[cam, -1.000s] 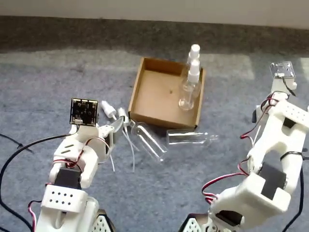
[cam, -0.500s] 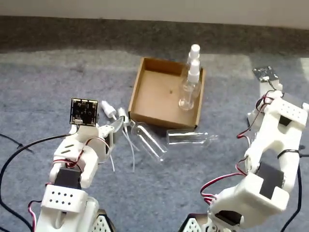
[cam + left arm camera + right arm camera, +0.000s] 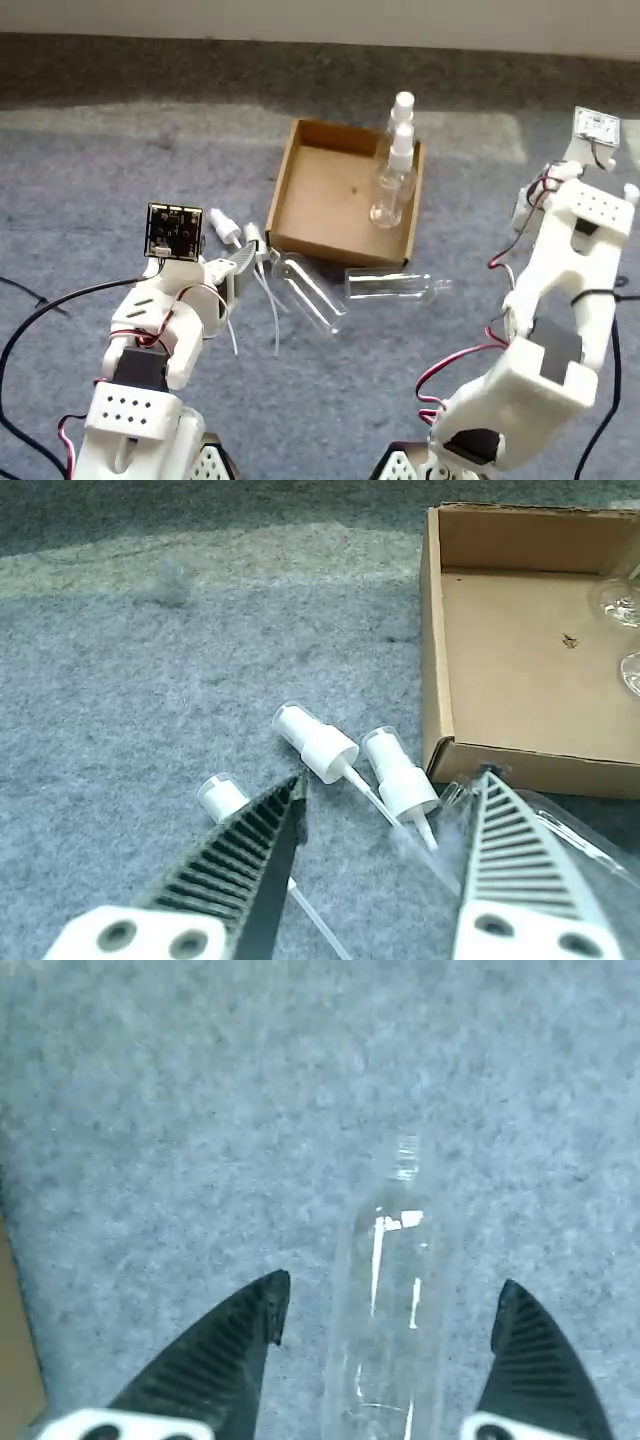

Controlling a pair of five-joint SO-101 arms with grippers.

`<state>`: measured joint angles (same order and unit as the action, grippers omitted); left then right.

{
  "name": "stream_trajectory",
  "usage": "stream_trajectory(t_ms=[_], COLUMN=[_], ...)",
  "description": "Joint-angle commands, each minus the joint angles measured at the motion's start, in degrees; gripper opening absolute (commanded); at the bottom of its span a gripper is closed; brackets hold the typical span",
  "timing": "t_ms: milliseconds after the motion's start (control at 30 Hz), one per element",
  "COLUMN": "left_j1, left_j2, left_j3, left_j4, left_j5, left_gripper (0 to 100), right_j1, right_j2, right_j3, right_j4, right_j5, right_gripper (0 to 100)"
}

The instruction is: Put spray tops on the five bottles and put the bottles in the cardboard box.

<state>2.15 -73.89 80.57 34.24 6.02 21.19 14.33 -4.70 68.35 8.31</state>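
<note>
Two clear bottles with white spray tops (image 3: 398, 160) stand upright in the far right corner of the cardboard box (image 3: 330, 195). Two topless clear bottles (image 3: 308, 290) (image 3: 395, 285) lie on the carpet in front of the box. My left gripper (image 3: 391, 778) is open just above three loose spray tops (image 3: 315, 742) (image 3: 400, 772) (image 3: 220, 795) beside the box's wall (image 3: 432, 660); from above, this left gripper (image 3: 245, 262) sits left of the box. My right gripper (image 3: 392, 1288) is open and straddles another topless bottle (image 3: 385, 1260) lying on the carpet.
Grey carpet covers the table, with a darker strip along the far edge. The right arm's white body (image 3: 560, 300) rises over the right side. Black cables (image 3: 30, 310) trail at the left near the left arm's base.
The right arm's wrist swung toward the box and then back out to the right and farther away. The left arm, box and bottles have not moved.
</note>
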Motion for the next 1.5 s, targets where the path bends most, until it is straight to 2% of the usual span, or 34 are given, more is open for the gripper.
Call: stream_trajectory(t_ms=[0, 233, 400, 700, 1100, 1267, 1467], left_j1=[0.92, 0.92, 0.92, 1.01, 1.01, 1.01, 1.01], left_j2=[-0.84, -0.84, -0.84, -0.84, -0.84, -0.84, -0.84], left_j3=[-0.22, -0.22, -0.22, -0.22, -0.22, -0.22, -0.22], left_j4=[-0.79, -0.79, -0.79, -0.79, -0.79, -0.79, -0.79], left_j5=[0.0, 0.0, 0.0, 0.0, 0.0, 0.0, 0.0], left_gripper=[25, 25, 25, 25, 25, 25, 25], right_j1=[-0.75, -0.57, -0.57, 2.42, 2.51, 2.59, 2.68], right_j2=[4.79, 15.52, 21.41, 27.47, 28.09, 30.55, 33.54], right_j3=[-11.12, -28.88, -35.47, -36.0, -35.65, -35.74, -36.26], right_j4=[3.38, 11.21, 12.26, 14.29, 14.37, 15.78, 15.96], right_j5=[-3.16, -3.52, -3.43, -0.62, 2.55, 2.64, 2.64], right_gripper=[27.5, 27.5, 27.5, 27.5, 27.3, 20.0, 19.3])
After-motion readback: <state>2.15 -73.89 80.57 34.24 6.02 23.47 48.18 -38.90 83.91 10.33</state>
